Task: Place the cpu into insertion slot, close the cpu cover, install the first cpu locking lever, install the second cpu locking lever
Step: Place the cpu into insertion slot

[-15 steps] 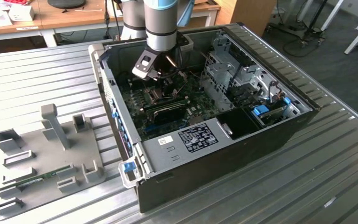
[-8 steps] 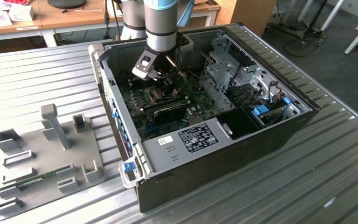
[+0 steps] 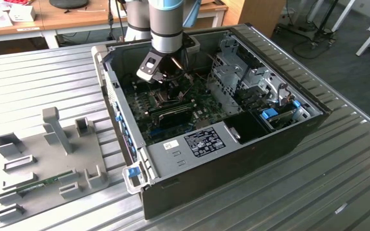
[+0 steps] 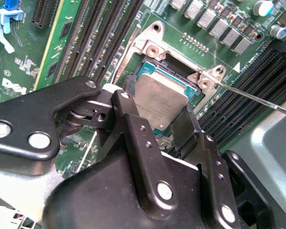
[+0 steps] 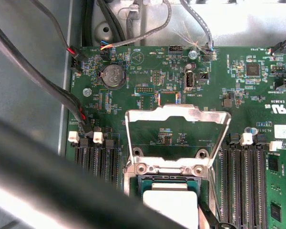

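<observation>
I see the gripper reaching down into the open computer case in the upper middle of the exterior view, just above the green motherboard. In both wrist views the cpu lies flat in the insertion slot with the gripper right over it, but I cannot tell whether it is clamped on the chip or free of it. The cpu cover stands raised on its hinge at the slot's edge, with bare board showing through its window.
</observation>
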Available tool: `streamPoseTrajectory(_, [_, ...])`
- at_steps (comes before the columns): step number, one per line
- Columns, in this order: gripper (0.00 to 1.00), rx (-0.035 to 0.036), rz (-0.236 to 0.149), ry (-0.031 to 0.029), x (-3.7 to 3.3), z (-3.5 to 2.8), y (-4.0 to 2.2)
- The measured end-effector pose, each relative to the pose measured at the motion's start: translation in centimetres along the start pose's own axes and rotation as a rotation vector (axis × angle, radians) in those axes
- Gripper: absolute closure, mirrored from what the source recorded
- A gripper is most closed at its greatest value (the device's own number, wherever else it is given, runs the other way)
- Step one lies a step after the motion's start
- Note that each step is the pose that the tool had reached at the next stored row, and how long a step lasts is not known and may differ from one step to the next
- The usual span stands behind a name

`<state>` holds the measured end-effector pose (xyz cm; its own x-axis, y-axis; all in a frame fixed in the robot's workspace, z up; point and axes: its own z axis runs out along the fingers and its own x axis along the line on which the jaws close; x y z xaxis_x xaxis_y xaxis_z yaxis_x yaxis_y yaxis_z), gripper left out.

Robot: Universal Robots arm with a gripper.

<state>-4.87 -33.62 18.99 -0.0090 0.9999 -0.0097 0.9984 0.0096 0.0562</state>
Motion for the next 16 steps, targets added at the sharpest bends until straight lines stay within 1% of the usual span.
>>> streamPoseTrajectory(16, [0.46, 0.0000, 0.002, -0.0001, 0.00, 0.04, 0.01])
